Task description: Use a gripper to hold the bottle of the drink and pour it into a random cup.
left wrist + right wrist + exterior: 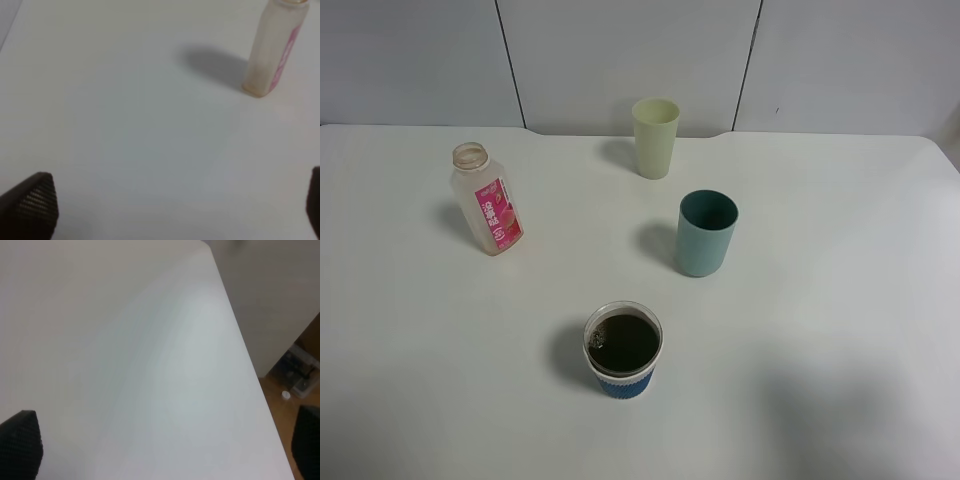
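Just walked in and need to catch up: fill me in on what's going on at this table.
Nothing is being held. The bottle stands upright and empty on the white table, and the blue-sleeved cup holds dark drink, so the pour looks done. The left gripper is open, apart from the bottle; the right gripper is open over bare table. The teal cup and pale cup look empty.

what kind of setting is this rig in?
Probably a lab or test cell, not a kitchen: a bare white table against plain grey wall panels, holding only a bottle and three cups, one with dark drink in it.
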Controlling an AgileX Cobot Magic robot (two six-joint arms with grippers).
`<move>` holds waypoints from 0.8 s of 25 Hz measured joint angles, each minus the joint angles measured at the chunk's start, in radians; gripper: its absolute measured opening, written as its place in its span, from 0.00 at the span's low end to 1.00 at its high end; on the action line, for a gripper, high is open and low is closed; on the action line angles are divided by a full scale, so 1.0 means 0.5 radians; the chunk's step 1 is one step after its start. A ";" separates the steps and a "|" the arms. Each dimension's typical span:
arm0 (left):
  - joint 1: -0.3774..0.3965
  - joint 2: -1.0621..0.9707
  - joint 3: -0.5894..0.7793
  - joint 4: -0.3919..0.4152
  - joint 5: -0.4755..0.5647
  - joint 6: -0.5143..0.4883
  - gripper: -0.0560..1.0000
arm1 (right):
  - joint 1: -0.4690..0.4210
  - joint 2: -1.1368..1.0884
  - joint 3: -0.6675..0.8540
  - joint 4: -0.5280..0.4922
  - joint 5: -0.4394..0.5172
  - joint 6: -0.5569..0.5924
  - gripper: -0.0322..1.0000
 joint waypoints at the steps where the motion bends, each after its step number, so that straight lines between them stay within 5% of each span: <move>1: 0.000 0.000 0.000 0.000 0.000 0.000 0.98 | 0.000 0.000 0.000 0.000 0.000 0.000 0.99; 20: 0.000 0.000 0.000 0.000 0.000 0.000 0.98 | 0.000 0.000 0.000 0.000 0.000 0.000 0.99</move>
